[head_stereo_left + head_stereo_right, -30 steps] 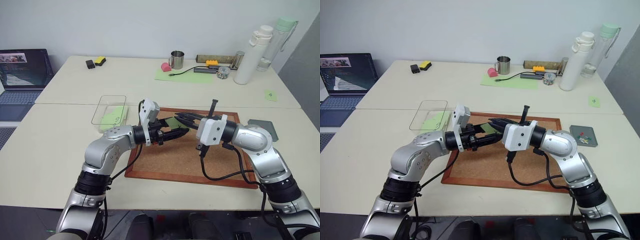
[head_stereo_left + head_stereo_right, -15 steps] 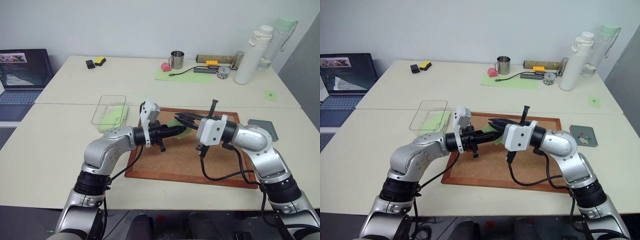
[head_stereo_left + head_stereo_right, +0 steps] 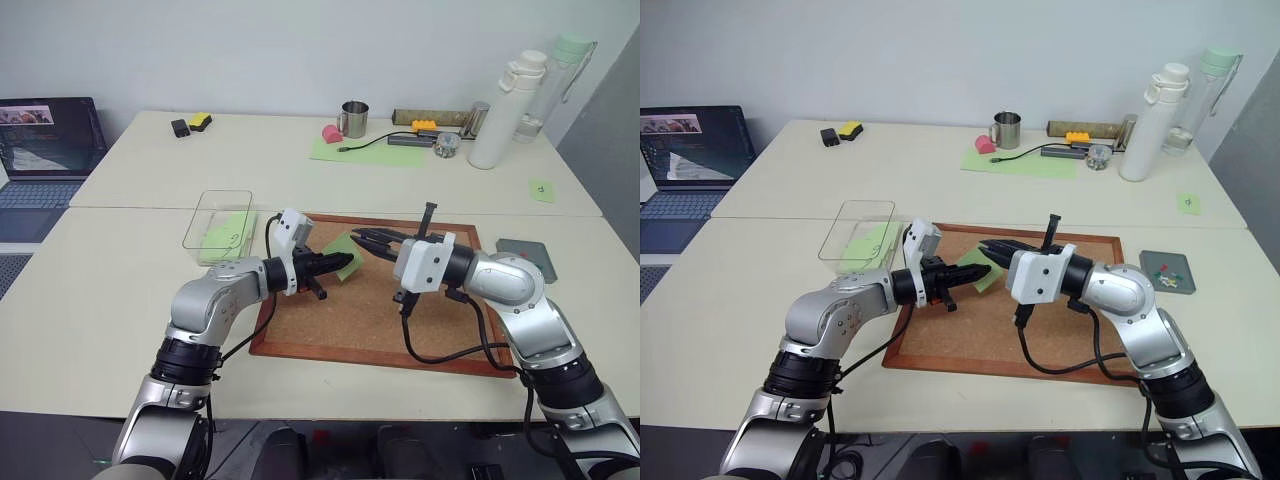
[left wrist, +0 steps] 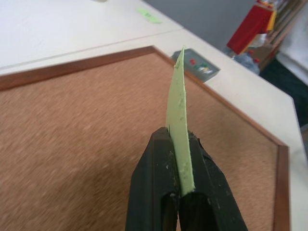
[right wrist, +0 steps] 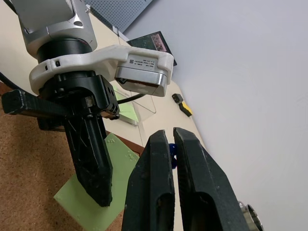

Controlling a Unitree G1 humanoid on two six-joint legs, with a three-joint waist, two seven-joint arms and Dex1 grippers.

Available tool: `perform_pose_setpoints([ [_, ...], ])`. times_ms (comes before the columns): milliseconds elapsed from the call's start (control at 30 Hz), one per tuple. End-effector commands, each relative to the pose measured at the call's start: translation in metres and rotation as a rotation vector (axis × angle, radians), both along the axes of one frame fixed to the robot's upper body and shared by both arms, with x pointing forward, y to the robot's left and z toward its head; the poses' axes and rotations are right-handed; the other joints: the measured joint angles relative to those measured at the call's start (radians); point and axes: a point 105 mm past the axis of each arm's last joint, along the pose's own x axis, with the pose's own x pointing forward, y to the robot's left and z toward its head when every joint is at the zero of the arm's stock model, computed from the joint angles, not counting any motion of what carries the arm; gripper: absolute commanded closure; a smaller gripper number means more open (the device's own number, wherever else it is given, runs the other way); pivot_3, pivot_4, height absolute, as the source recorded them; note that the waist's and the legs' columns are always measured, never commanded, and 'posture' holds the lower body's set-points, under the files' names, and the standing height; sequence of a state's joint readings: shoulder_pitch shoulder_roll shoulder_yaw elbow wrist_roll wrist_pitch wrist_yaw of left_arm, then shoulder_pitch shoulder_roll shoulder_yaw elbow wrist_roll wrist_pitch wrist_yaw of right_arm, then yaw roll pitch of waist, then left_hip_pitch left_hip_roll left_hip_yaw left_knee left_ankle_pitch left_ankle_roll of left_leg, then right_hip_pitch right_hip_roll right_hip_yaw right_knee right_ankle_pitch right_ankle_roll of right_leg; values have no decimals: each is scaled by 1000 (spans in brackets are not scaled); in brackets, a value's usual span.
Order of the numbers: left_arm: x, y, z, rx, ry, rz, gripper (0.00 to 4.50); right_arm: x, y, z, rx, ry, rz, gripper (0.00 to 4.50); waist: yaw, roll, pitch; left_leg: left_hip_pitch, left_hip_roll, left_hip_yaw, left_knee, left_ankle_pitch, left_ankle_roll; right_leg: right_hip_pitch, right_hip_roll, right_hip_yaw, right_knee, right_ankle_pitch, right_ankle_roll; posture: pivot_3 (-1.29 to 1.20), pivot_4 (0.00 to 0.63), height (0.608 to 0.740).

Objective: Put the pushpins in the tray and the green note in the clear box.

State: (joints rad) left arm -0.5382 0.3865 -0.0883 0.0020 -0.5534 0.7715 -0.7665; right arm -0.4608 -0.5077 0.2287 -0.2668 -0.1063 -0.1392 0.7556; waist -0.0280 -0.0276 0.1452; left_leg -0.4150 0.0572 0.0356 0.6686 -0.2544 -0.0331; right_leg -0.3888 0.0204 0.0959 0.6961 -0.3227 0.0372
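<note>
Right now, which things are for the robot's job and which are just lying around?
For the job: light green square paper note in left claw; clear plastic box; dark grey square tray; tiny coloured pushpins in it.
Lying about: silver metal mug; tall white bottle; open black laptop.

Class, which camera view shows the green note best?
The right wrist view: the green note shows its flat face, pinched by the left claw. The left wrist view shows it edge-on; the eye views show it small.
</note>
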Motion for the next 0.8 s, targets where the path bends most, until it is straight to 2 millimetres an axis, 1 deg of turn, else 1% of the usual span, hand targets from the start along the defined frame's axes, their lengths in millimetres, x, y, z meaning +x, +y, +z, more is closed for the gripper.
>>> perform_pose_setpoints([
  [33, -4, -6, 21, -44, -65, -35, 4444, 0, -9, 13, 47, -35, -45, 4500, 0, 0, 0, 0, 0, 0, 0, 0, 0, 0, 0, 0, 0, 0, 0, 0, 150, 740],
  [67, -5, -8, 23, -44, -75, -45, 4444, 3, -16, 13, 76, -14, -83, 4500, 0, 0, 0, 0, 0, 0, 0, 0, 0, 0, 0, 0, 0, 0, 0, 0, 150, 740],
  [100, -7, -10, 26, -43, -91, -58, 4444, 9, -27, 13, 115, 15, -139, 4500, 1, 0, 0, 0, 0, 0, 0, 0, 0, 0, 0, 0, 0, 0, 0, 0, 150, 740],
  [167, -13, -16, 31, -30, -130, -93, 4444, 22, -54, 13, 206, 73, -271, 4500, 4, 0, 0, 0, 0, 0, 0, 0, 0, 0, 0, 0, 0, 0, 0, 0, 150, 740],
  [200, -18, -20, 34, -22, -158, -118, 4444, 30, -73, 13, 265, 111, -361, 4500, 5, 0, 0, 0, 0, 0, 0, 0, 0, 0, -1, 0, 0, 0, 0, 0, 150, 740],
  [233, -22, -25, 40, -23, -184, -144, 4444, 38, -96, 10, 324, 151, -463, 4500, 5, 0, 0, 0, -1, 0, 0, 0, 0, 0, -1, 0, 0, 0, 0, 0, 150, 740],
  [267, -27, -31, 45, -10, -223, -177, 4444, 44, -122, 7, 387, 188, -571, 4500, 6, 0, 0, 0, -1, 0, 0, 0, 0, 1, -2, 0, 0, 0, 0, 0, 150, 740],
  [300, -33, -38, 47, 30, -278, -223, 4444, 50, -153, 1, 459, 239, -696, 4500, 8, 0, 0, 0, -1, -1, 0, 0, 0, 1, -2, 1, 0, 0, 0, 0, 150, 740],
  [367, -40, -45, 45, 97, -350, -285, 4444, 54, -190, -9, 545, 307, -839, 4500, 11, 0, 0, 0, -2, -1, 0, 0, 0, 1, -3, 1, 0, 0, 0, 0, 150, 740],
  [433, -45, -51, 39, 160, -410, -337, 4444, 55, -213, -22, 593, 384, -927, 4500, 10, 0, 0, 1, -6, -1, -1, 0, 0, 1, -3, 1, 0, 0, 0, 0, 150, 740],
  [500, -51, -58, 33, 209, -466, -394, 4444, 58, -230, -35, 655, 489, -987, 4500, 3, 1, 1, 2, -10, 0, -3, 0, 1, 1, -3, 2, 0, 0, 0, 0, 150, 740],
  [567, -52, -64, 30, 223, -489, -422, 4444, 61, -239, -47, 710, 589, -1014, 4500, -4, 1, 1, 2, -10, 0, -4, 1, 1, 1, -3, 3, 0, 0, -1, 0, 150, 740],
  [733, -50, -83, 23, 240, -531, -449, 4444, 66, -255, -59, 779, 690, -1070, 4500, -4, 5, 3, 2, -11, -1, -4, 1, 1, 1, -2, 3, 0, -1, -1, 0, 150, 740],
  [800, -47, -91, 25, 231, -547, -433, 4444, 67, -263, -62, 797, 707, -1090, 4500, -3, 6, 3, 1, -11, -1, -4, 1, 1, 1, -3, 3, -1, -1, 0, 0, 150, 740],
])
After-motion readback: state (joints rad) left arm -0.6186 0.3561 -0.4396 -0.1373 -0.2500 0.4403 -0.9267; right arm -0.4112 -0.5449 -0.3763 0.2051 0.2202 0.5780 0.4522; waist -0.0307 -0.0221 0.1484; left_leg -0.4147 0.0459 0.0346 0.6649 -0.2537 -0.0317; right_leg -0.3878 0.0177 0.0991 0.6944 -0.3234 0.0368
